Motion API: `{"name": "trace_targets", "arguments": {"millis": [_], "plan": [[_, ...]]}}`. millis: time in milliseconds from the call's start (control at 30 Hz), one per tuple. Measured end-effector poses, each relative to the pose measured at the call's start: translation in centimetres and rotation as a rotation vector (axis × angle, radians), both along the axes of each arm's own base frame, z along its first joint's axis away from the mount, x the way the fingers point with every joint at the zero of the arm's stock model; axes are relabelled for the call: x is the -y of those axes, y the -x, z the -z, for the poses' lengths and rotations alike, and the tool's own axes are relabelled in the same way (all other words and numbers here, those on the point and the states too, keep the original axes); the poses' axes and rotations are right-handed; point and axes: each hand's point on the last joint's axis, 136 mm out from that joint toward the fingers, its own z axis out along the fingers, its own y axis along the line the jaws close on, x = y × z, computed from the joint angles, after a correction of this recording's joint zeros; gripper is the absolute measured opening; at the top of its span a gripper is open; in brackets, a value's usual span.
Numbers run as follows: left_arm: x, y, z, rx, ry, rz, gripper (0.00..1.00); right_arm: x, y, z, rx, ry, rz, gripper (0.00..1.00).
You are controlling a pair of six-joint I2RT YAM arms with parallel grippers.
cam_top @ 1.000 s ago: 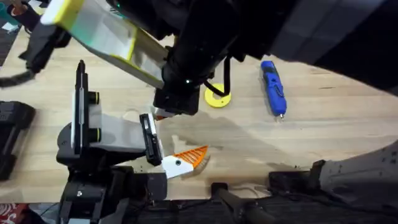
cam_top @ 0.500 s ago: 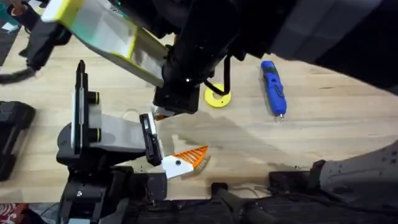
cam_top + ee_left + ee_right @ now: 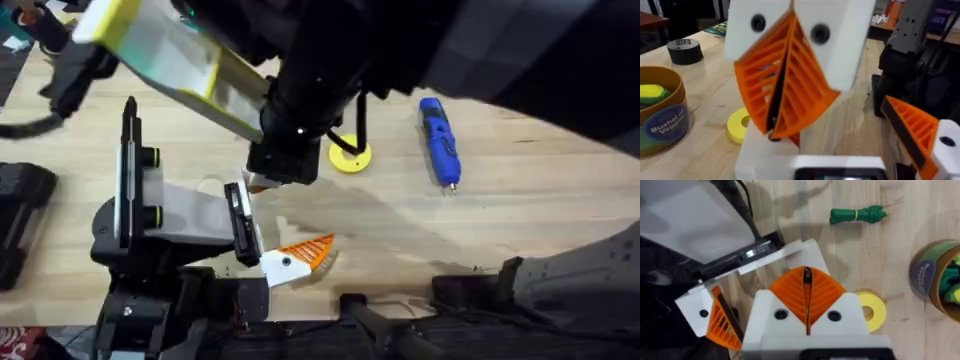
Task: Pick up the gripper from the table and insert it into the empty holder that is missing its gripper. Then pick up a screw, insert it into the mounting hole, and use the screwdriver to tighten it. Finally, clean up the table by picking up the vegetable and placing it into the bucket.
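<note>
Pale wooden tabletop [image 3: 520, 215] carries everything, with dark equipment along its near edge. Right gripper [image 3: 807, 280], white blocks with orange ribbed pads, points down at the table with both pads pressed together. A thin dark line sits in the seam at their tips, and I cannot tell whether anything is pinched there. It stands over 1 of the 2 fingers of the left gripper [image 3: 300, 215], which are spread wide apart and hold nothing that can be seen. 1 left finger bears an orange ribbed wedge [image 3: 720, 322]. On the other side is a white angular plastic block with its orange pad [image 3: 800, 250] mostly hidden, just beside the right gripper's pad tips; contact cannot be judged.

A small dark green leafy toy vegetable [image 3: 857, 215] lies flat on the wood, well apart from both grippers. The round mustard-yellow bucket with a dark blue label band [image 3: 932, 275] stands near it, upright, with yellow and green toy foods already inside. A flat yellow disc with a hole [image 3: 350, 156] lies between the bucket and the right gripper. The bright blue pen-shaped screwdriver [image 3: 440, 140] rests beyond the disc, untouched. A black tape roll [image 3: 685, 50] sits farther back.

From overhead the right arm looms large and dark, covering its own fingers, 1 left finger and much of the table's far side.
</note>
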Motion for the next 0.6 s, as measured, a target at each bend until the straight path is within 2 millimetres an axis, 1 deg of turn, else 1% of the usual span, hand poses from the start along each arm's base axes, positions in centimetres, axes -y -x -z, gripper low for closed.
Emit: {"name": "trace_targets", "arguments": {"millis": [100, 600], "plan": [[0.0, -0.01, 0.02, -0.011, 0.003, -0.001, 0.986, -0.18, -0.1, 0.5, -0.006, 0.01, 0.0, 0.005], [0.0, -0.01, 0.01, -0.012, 0.003, -0.001, 0.985, -0.18, -0.08, 0.43, -0.005, 0.01, -0.001, 0.005]]}}
